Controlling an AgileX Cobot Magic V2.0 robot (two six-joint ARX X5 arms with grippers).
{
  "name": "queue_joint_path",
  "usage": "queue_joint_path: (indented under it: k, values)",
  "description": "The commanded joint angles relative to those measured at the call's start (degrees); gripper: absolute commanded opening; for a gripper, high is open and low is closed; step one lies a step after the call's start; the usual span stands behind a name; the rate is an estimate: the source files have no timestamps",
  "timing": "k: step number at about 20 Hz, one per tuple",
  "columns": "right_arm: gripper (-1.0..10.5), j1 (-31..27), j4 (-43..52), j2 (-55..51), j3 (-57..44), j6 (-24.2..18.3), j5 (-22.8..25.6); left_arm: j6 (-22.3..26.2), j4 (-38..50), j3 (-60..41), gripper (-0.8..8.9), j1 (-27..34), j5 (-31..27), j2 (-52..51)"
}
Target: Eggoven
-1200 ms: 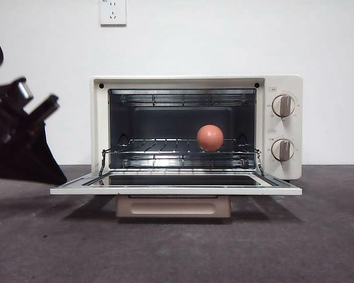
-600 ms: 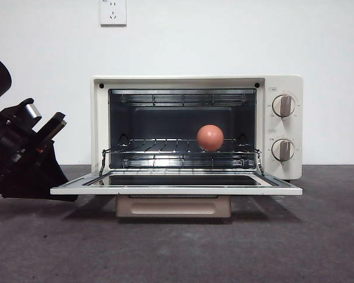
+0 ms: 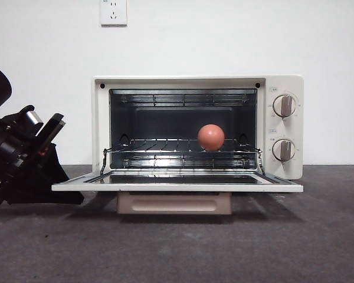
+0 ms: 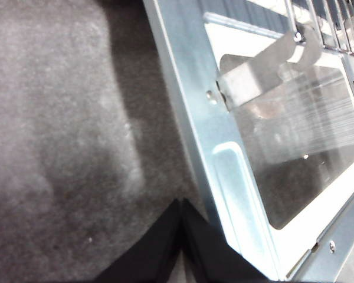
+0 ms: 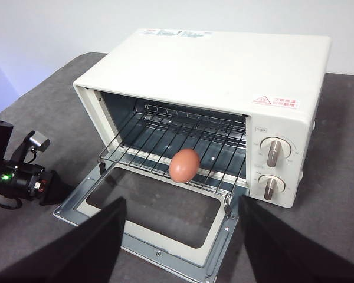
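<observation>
The cream toaster oven (image 3: 283,82) stands in the middle of the table with its door (image 3: 177,187) folded down flat. A reddish-brown egg (image 3: 211,137) rests on the wire rack (image 3: 153,148) inside, towards the knob side; from above the egg (image 5: 184,164) lies near the rack's front edge. My left gripper (image 3: 68,191) sits low on the table just outside the door's left end, empty. In the left wrist view its jaws (image 4: 181,205) meet, shut, beside the door's metal frame (image 4: 189,106). High above and in front of the oven (image 5: 236,65), my right gripper (image 5: 182,203) hangs open and empty.
Two grey knobs (image 3: 283,106) sit on the oven's right panel. The dark grey table (image 3: 177,247) stretches in front of the door. A white wall with a socket (image 3: 113,12) is behind. The left arm (image 5: 15,174) lies left of the door.
The left arm has dropped lower and shifted a little right, towards the left end of the open door. Egg and oven have hardly moved, but the door's front edge has risen slightly.
</observation>
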Motion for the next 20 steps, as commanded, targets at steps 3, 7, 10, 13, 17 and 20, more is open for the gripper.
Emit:
queue_joint_path:
  k: [3, 7, 10, 13, 17, 20]
  values:
    - [3.1, 0.5, 0.2, 0.3, 0.8, -0.3, 0.2, -5.9, 7.3, 0.5, 0.06, 1.0, 6.1, 1.1]
    - [3.1, 0.5, 0.1, 0.3, 0.8, -0.2, 0.2, -12.5, 15.3, 0.5, 0.06, 2.9, 8.2, 1.1]
    - [3.1, 0.5, 0.0, 0.3, 0.8, -0.2, 0.2, -18.1, 23.2, 0.5, 0.06, 3.9, 8.5, 1.1]
    - [3.1, 0.5, -0.2, 0.3, 0.8, -0.2, 0.2, -22.4, 30.6, 0.7, 0.06, 4.3, 8.3, 1.1]
    - [3.1, 0.5, -0.3, 0.3, 0.8, -0.2, 0.2, -25.7, 34.8, 2.8, 0.06, 4.4, 7.7, 1.1]
    - [3.1, 0.5, -0.6, 0.3, 0.8, -0.2, 0.2, -27.0, 34.8, 4.5, 0.06, 4.4, 7.7, 1.1]
